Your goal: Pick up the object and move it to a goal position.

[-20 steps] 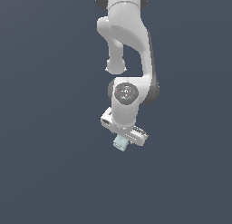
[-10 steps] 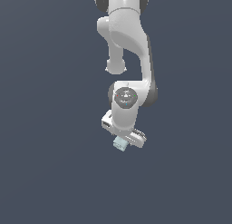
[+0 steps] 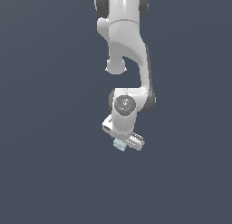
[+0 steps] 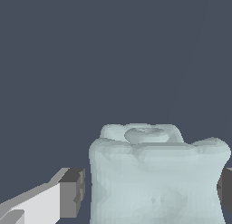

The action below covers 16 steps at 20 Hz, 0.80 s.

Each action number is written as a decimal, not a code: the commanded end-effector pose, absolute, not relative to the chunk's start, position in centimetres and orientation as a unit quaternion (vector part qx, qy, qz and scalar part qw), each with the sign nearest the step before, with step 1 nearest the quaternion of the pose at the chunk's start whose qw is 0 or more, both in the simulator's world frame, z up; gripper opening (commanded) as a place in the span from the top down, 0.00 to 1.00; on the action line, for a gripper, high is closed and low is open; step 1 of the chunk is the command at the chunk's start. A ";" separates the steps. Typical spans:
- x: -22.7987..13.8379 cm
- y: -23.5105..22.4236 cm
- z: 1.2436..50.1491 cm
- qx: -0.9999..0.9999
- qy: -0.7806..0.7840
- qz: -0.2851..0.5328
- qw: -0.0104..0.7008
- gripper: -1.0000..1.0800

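The object (image 3: 119,145) is a small pale blue-green block, seen in the exterior view just under the white hand of the arm. In the wrist view the object (image 4: 156,177) fills the space between the two fingers and shows a round ring-like mark on its far face. My gripper (image 4: 149,193) straddles it. One grey finger pad (image 4: 72,191) stands a small gap away from the block's side, and the other pad (image 4: 225,187) sits right at the opposite side. The gripper (image 3: 123,141) is open around the block.
Plain dark grey-blue ground surrounds the block in both views. The arm's white links (image 3: 127,51) rise above the hand in the exterior view. No other objects or edges show.
The wrist and hand have come down toward the block over the last second. The block has stayed where it was.
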<state>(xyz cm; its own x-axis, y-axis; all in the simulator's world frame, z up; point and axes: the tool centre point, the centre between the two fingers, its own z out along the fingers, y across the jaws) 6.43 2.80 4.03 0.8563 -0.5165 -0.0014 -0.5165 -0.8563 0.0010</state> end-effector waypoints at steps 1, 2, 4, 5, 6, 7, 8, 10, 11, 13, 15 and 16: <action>6.5 2.8 4.1 0.963 -0.268 0.000 0.000 1.00; 6.5 2.8 4.1 0.963 -0.268 0.000 0.000 1.00; 6.5 2.8 4.1 0.963 -0.268 0.000 0.000 1.00; 6.5 2.8 4.1 0.963 -0.268 0.000 0.000 1.00; 6.5 2.8 4.1 0.963 -0.268 0.000 0.000 1.00; 6.5 2.8 4.1 0.963 -0.268 0.000 0.000 1.00; 6.5 2.8 4.1 0.963 -0.268 0.000 0.000 1.00; 6.5 2.8 4.1 0.963 -0.268 0.000 0.000 1.00; 6.5 2.8 4.1 0.963 -0.268 0.000 0.000 1.00; 6.5 2.8 4.2 0.963 -0.268 0.000 0.000 1.00; 6.4 3.0 4.5 0.963 -0.268 0.000 0.000 1.00; 6.4 3.1 4.7 0.963 -0.268 0.000 0.000 1.00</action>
<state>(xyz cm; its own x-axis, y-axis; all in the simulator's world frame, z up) 6.41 2.94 4.39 0.8560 -0.5169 -0.0009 -0.5169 -0.8560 0.0008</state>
